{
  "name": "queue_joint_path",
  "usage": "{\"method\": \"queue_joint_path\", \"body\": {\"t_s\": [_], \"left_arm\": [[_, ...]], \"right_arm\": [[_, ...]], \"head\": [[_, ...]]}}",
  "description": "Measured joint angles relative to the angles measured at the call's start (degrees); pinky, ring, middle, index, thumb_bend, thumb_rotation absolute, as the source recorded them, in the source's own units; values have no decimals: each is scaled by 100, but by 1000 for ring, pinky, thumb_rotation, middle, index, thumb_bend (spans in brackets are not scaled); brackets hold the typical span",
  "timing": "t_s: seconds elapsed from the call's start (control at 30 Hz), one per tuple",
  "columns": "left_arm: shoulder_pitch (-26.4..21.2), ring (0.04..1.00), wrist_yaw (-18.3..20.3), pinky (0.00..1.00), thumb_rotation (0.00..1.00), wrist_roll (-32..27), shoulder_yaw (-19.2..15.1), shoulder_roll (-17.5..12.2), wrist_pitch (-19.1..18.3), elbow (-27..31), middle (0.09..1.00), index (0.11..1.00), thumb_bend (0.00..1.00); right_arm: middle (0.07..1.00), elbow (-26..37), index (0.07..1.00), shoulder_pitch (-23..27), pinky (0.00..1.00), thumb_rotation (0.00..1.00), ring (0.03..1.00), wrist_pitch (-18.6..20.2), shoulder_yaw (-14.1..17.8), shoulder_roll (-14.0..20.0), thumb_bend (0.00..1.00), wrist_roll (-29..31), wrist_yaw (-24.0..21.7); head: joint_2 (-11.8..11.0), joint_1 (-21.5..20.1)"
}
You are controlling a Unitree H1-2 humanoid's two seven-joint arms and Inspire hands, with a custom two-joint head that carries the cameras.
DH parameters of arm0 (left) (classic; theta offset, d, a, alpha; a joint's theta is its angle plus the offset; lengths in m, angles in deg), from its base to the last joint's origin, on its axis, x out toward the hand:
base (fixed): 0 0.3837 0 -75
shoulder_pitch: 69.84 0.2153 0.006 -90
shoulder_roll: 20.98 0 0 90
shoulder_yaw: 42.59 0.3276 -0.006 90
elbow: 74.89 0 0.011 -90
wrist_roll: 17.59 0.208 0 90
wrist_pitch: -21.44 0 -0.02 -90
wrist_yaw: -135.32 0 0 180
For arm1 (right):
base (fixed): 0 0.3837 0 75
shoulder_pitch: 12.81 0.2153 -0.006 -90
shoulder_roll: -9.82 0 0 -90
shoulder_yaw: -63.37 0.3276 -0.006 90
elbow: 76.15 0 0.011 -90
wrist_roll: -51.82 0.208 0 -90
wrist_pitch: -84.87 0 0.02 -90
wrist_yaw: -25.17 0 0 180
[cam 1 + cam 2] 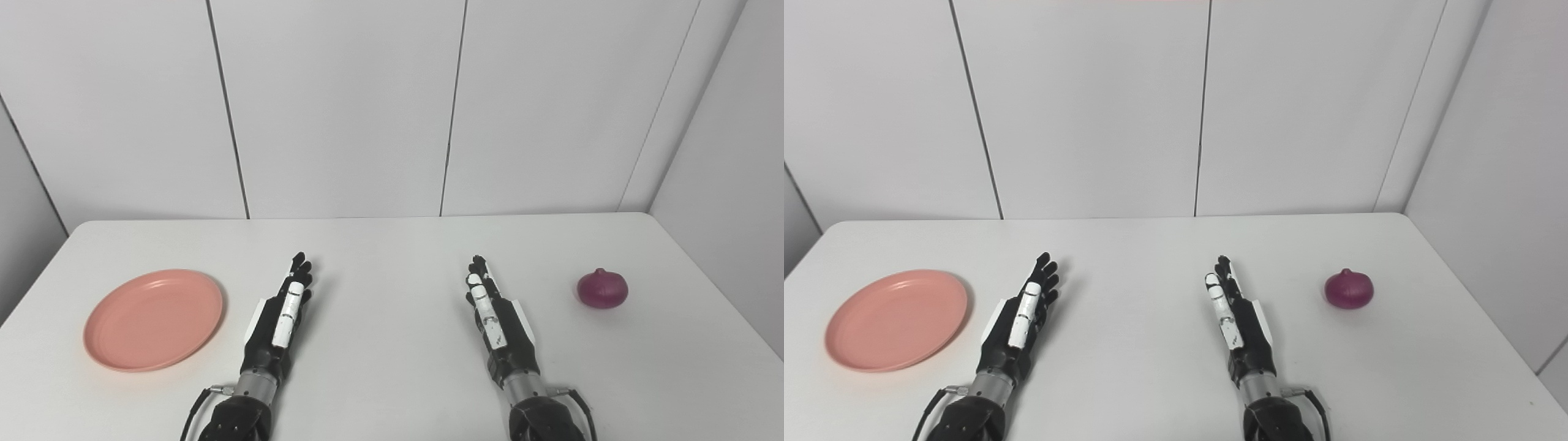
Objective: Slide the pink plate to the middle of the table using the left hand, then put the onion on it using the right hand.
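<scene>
A white rectangular table (392, 257) with rounded far corners fills the lower half of both head views, backed by pale grey wall panels (343, 104) that meet in thin dark seams.

The round, shallow pink plastic plate (153, 320) lies flat at about nine o'clock from the table's middle, near the left edge. Nothing lies in it and nothing touches it.

The dark purple-red onion (603, 288), round with a small pointed tip facing up, sits at about three o'clock, near the right edge and well apart from the plate.

The black left hand (283, 321) with white patches along its back lies low over the table at about seven o'clock from the middle, just right of the plate but apart from its rim. Its fingers (299, 269) are stretched out straight and close together, pointing toward twelve o'clock, and they hold nothing.

The matching black right hand (497, 324) lies at about five o'clock, between the table's middle and the onion, apart from the onion. Its fingers (479, 269) are likewise extended flat and side by side, pointing toward twelve o'clock, holding nothing.

Both wrists show metal cuffs with thin dark cables near the bottom edge.
</scene>
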Motion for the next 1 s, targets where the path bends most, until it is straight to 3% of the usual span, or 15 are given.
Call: {"method": "queue_joint_path", "body": {"t_s": [0.8, 1.0], "left_arm": [[0, 1000, 16, 1000, 1000, 0, -1, 2, 1, 0, 1000, 1000, 579], [-4, 999, -8, 1000, 1000, 16, 17, 13, 87, -17, 1000, 1000, 576]], "right_arm": [[1000, -3, 1000, 3, 1000, 890, 1000, 0, 1, 1, 460, -1, 4], [1000, -3, 1000, 1, 1000, 924, 1000, -2, -2, 48, 452, 32, -41]], "head": [[-18, 18], [-140, 587]]}}
